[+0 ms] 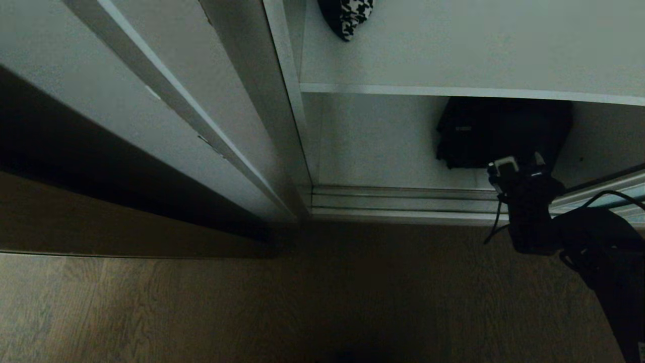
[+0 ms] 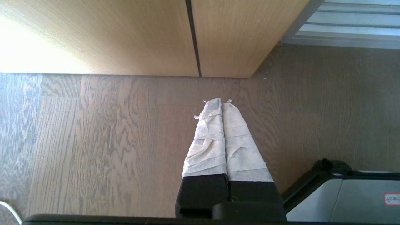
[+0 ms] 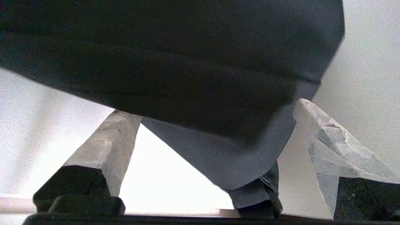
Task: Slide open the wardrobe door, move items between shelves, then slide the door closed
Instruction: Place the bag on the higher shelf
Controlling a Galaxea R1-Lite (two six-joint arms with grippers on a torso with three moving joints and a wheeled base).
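Observation:
The black fabric bag (image 1: 499,131) sits in the lowest wardrobe compartment, under a white shelf (image 1: 453,92). The houndstooth cloth piece (image 1: 347,17) lies on that shelf, at the top of the head view. My right gripper (image 1: 514,169) reaches into the lower compartment at the bag's front. In the right wrist view the right gripper (image 3: 212,109) stands open, its taped fingers (image 3: 106,147) wide apart, with a corner of the bag (image 3: 187,62) and a strap between them, not clamped. The sliding wardrobe door (image 1: 609,197) shows only as a pale strip at the right. My left gripper (image 2: 222,101) is shut and empty, hanging over the floor.
The silver floor track (image 1: 403,201) runs along the wardrobe's front edge. A white upright panel (image 1: 262,101) bounds the opening on the left. Wood floor (image 1: 302,302) lies in front. A light wood cabinet (image 2: 156,34) stands beyond the left gripper, and part of the robot base (image 2: 343,193) is beside it.

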